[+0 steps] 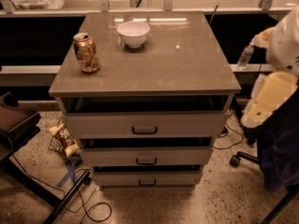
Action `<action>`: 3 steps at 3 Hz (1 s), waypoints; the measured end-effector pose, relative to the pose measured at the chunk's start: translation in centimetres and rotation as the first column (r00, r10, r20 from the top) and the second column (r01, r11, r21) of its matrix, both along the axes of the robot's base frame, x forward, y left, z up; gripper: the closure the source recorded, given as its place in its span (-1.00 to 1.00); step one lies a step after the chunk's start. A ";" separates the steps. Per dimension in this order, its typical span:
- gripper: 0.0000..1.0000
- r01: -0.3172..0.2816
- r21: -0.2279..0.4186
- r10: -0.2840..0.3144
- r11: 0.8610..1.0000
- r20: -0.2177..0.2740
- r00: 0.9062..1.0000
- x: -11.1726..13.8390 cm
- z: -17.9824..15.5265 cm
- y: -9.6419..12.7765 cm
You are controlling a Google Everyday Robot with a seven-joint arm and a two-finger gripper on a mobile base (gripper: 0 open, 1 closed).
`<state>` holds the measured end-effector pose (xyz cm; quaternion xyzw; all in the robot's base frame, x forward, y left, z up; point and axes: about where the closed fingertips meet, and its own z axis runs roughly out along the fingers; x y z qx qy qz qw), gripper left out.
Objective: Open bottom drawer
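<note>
A grey cabinet [149,55] with three light grey drawer fronts stands in the middle of the camera view. The bottom drawer [117,177] is the lowest and smallest-looking front, with a small black bar handle [147,183] at its centre, just above the floor. The middle drawer [112,156] and the top drawer [103,124] sit above it, each with a dark gap over it. My gripper [267,104] shows as a cream and white shape at the right edge, beside the cabinet's right side, well above and to the right of the bottom drawer.
A drink can [86,52] and a white bowl [133,33] stand on the cabinet top. A snack bag [64,139], cables and a dark stand's legs [65,197] lie on the floor at left. A chair base with a wheel [240,158] and dark cloth [280,157] are at right.
</note>
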<state>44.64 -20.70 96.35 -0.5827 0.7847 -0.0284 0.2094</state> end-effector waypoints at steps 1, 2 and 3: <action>-1.00 0.006 0.198 0.005 0.980 -0.053 0.999 -0.7 -9.9 2.5; -1.00 -0.022 0.320 0.036 0.947 -0.039 0.999 -1.8 -17.0 3.9; -1.00 -0.048 0.433 0.022 0.900 0.064 0.998 -0.9 -23.6 4.9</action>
